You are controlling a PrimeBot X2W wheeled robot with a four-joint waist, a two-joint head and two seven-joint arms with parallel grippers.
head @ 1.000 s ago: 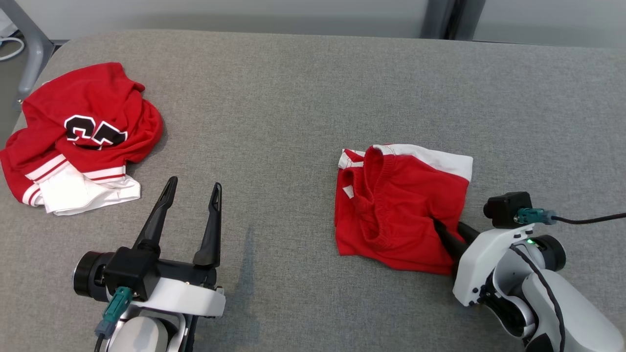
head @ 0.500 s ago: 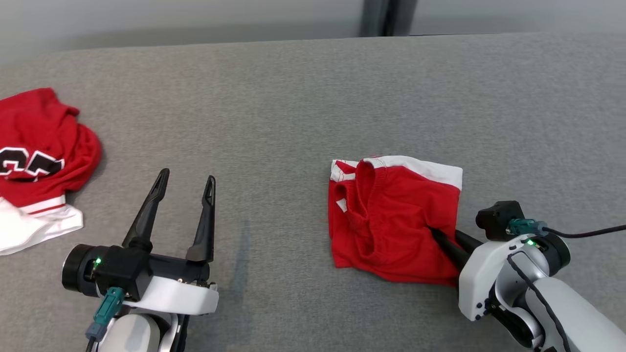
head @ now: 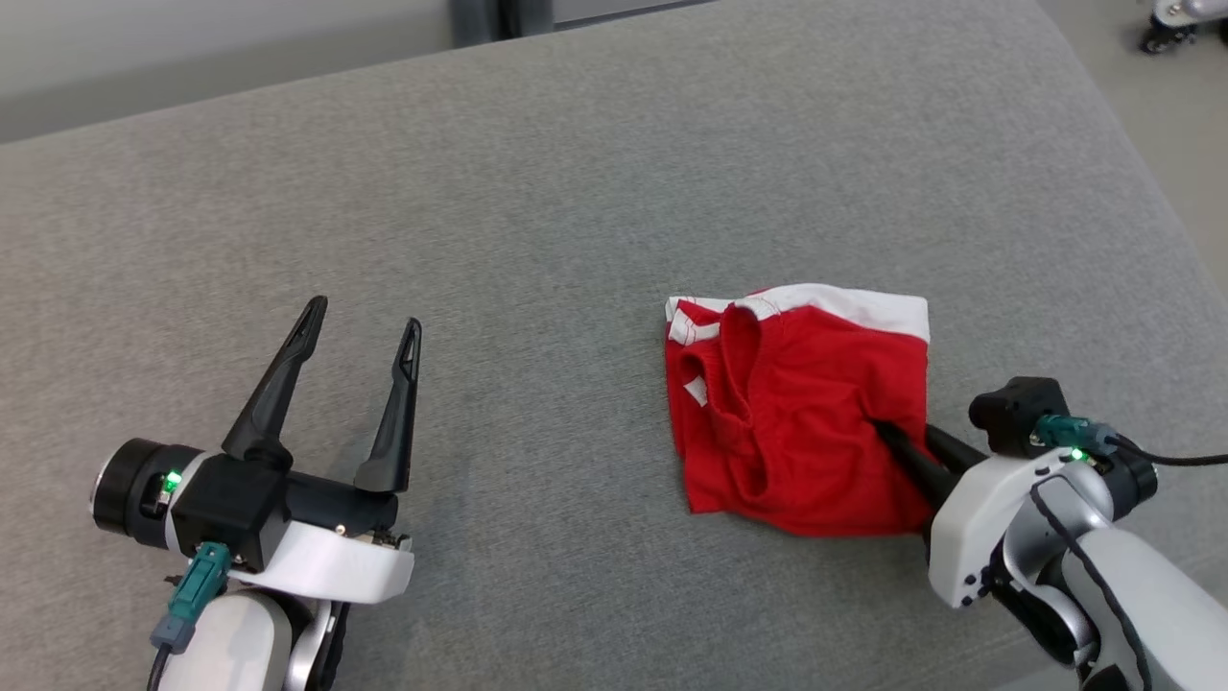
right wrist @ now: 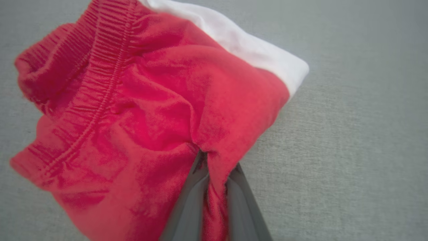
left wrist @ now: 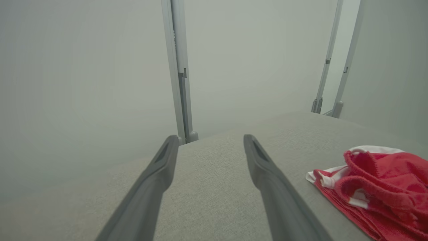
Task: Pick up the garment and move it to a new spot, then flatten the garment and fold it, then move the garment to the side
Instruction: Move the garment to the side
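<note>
Since the garment (head: 796, 403) looked folded, the right gripper (head: 883, 432) clamped its near edge, probably to drag it aside; the left gripper (head: 365, 315) gaped.

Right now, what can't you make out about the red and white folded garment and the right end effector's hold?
Right end effector tips: buried in a crease of the folded red and white fabric garment, head and right wrist views; layers held unknown.
Garment's near right corner: head view, partly behind the white wrist housing.
Garment's right part: left wrist view, cut off by the frame edge.
</note>
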